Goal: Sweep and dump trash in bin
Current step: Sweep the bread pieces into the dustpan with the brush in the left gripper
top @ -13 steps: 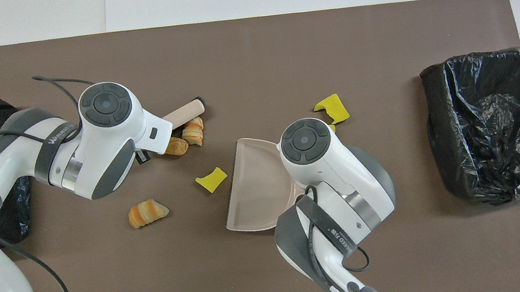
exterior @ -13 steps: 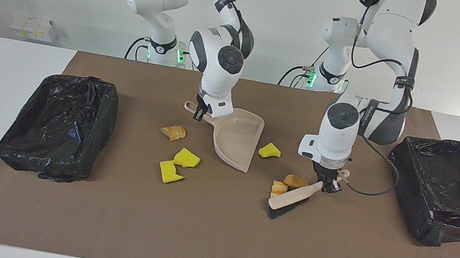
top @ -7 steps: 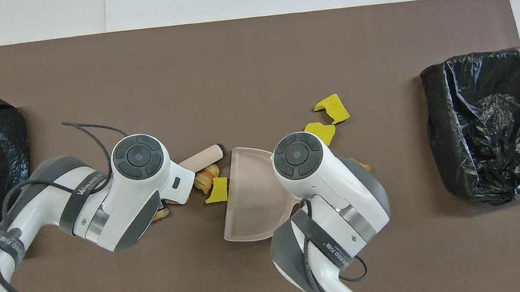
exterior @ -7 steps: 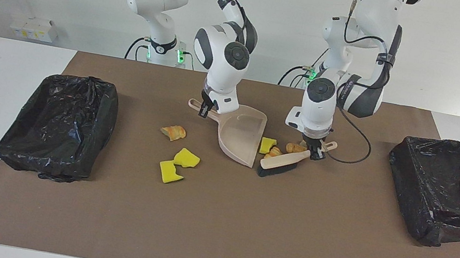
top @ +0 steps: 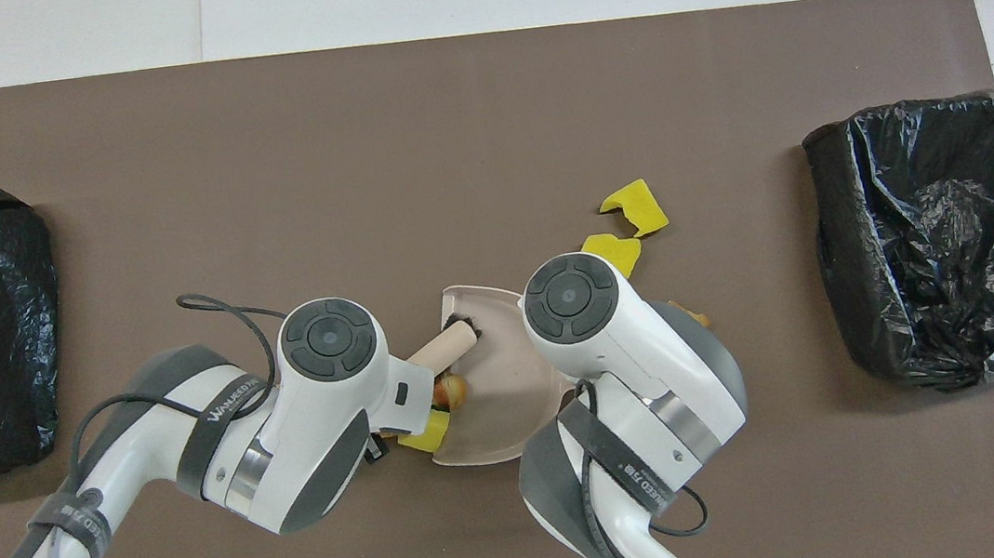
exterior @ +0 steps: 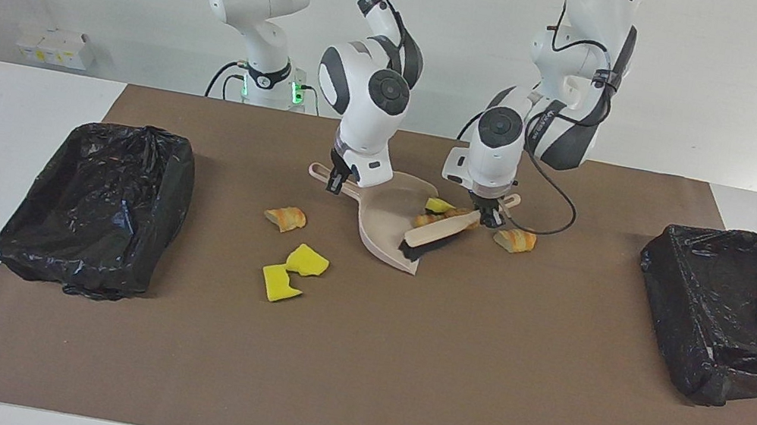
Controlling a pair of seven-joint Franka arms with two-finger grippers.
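Note:
My right gripper [exterior: 335, 183] is shut on the handle of the beige dustpan [exterior: 383, 232], which rests on the mat. My left gripper [exterior: 490, 217] is shut on the handle of the black-bristled brush [exterior: 433, 236], whose head lies across the pan's mouth. Trash sits in the pan: a yellow sponge chunk [exterior: 439, 206] and an orange bread lump [exterior: 429, 220]. Another bread lump [exterior: 514, 240] lies on the mat beside the left gripper. A bread lump [exterior: 285, 217] and two yellow sponges [exterior: 307, 260] [exterior: 280, 283] lie toward the right arm's end. In the overhead view both wrists hide the grippers.
Two black bag-lined bins stand on the brown mat, one [exterior: 95, 204] at the right arm's end and one [exterior: 734, 314] at the left arm's end. A cable loops from the left wrist near the brush.
My left gripper swept the brush toward the right arm's end, pushing a sponge and bread into the dustpan. Two bread lumps stayed on the mat. The right gripper and pan barely moved.

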